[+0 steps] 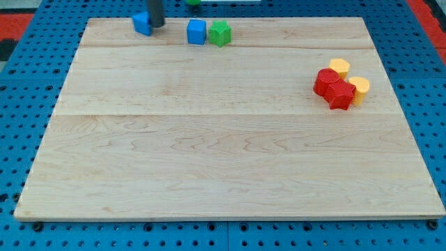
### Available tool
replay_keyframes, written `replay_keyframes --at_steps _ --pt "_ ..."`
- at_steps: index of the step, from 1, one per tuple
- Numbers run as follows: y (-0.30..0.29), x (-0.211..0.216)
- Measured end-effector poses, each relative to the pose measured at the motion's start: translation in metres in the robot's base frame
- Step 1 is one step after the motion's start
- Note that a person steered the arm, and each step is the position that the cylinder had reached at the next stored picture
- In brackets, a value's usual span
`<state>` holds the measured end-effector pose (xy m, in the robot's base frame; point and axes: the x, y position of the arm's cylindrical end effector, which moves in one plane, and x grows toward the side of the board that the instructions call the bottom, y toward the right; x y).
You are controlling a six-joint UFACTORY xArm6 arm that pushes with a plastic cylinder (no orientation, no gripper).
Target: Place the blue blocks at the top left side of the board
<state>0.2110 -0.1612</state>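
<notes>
Two blue blocks lie near the board's top edge. One blue block [142, 23] sits left of centre at the top, and my tip [157, 26] stands right beside it on its right, touching or nearly touching. The second blue block [196, 31], cube-like, lies further to the right, apart from the tip. A green block [220, 33] sits right against the second blue block's right side.
Two red blocks [332, 88] and two yellow blocks [339, 67] [359, 88] cluster at the view's right. Another green block [193, 3] shows partly at the top edge, beyond the wooden board [223, 160]. Blue pegboard surrounds the board.
</notes>
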Motion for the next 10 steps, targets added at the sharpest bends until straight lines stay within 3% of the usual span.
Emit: replay_keyframes --at_steps 1,2,4,6,7,8,9,10 --pt "-0.030 0.006" --pt "0.002 -0.011" --pt "0.127 -0.010" --pt "0.132 0.006" --pt "0.093 0.012" --pt "0.094 0.022" --pt "0.131 0.042" --pt "0.120 0.055"
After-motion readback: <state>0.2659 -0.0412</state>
